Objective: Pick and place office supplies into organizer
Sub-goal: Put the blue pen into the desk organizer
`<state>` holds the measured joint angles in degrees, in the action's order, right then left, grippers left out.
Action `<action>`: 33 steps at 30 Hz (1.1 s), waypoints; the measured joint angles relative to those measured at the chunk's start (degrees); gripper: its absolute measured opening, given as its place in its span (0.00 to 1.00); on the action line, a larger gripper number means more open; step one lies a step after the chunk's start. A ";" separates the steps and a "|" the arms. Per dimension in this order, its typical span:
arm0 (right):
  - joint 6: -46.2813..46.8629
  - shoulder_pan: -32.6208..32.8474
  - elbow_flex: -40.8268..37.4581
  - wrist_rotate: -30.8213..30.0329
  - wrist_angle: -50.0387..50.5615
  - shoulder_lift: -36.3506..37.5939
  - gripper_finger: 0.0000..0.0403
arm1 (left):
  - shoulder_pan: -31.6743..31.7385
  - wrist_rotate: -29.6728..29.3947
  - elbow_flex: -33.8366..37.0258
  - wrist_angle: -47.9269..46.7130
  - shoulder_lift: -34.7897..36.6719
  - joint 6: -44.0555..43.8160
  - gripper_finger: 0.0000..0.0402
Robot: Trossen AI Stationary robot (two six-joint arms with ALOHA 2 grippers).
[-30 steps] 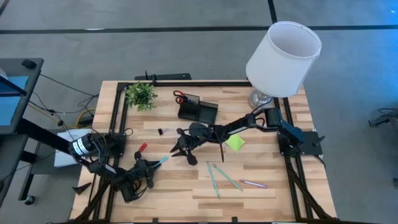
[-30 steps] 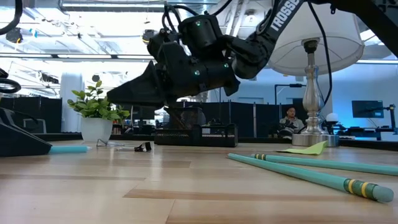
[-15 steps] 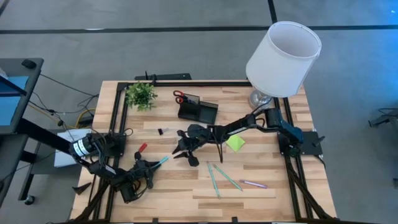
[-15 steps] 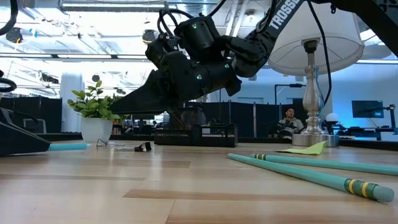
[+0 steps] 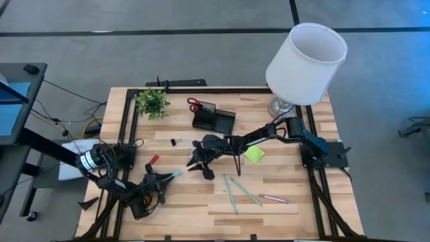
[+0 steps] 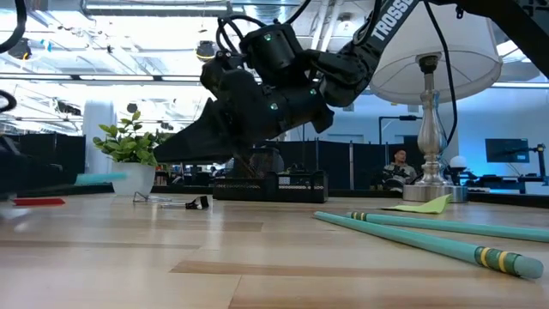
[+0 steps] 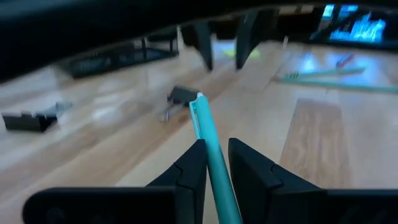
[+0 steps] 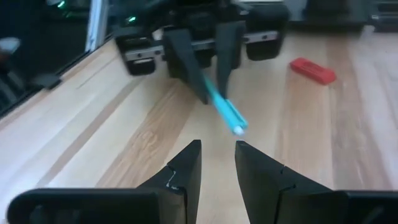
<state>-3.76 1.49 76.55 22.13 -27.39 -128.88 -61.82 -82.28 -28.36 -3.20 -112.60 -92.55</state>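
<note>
Nearest, at the left front of the table (image 5: 282, 208), the left gripper (image 5: 163, 180) holds a teal pen (image 5: 175, 173) tight between its narrow fingers (image 7: 193, 167), lifted off the wood. A red piece (image 5: 152, 160) lies just beside it. Further in, the right gripper (image 5: 196, 163) hangs over the middle, fingers (image 8: 186, 167) a little apart and empty, pointing at that pen. More pens (image 5: 243, 190) lie to the right. Far back stands the organizer (image 5: 213, 119), scissors (image 5: 194, 104) already inside. The two arms are near; I think they could collide, or the thin pen could slip.
</note>
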 joint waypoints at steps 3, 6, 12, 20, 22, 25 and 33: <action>2.10 0.00 0.00 -3.63 -1.65 0.00 0.23 | 0.02 -2.69 0.00 0.00 0.04 0.15 0.13; 2.88 -0.04 0.00 -7.06 -3.49 0.00 0.23 | 0.02 -3.64 0.00 -0.02 0.10 0.18 0.13; 16.74 -0.24 -0.02 -10.39 -8.26 0.20 0.23 | 0.04 -7.53 0.00 -1.12 3.15 3.43 0.13; 19.93 0.06 -0.02 -9.58 -6.19 5.33 0.23 | 1.37 -7.81 0.00 -5.30 12.43 13.88 0.14; 19.94 0.78 -0.02 -9.48 -5.92 6.49 0.23 | 2.03 -7.80 0.00 -5.68 14.16 16.27 0.13; 20.98 1.86 0.00 -9.38 -5.70 7.50 0.23 | 2.78 -7.83 0.00 -6.80 17.01 19.43 0.13; 27.67 4.32 -0.04 -16.55 -2.63 7.49 0.23 | 5.35 -7.79 0.00 -6.89 22.16 27.19 0.13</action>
<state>23.91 5.82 76.51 5.59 -30.02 -121.39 -56.47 -90.07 -28.36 -10.09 -90.43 -65.36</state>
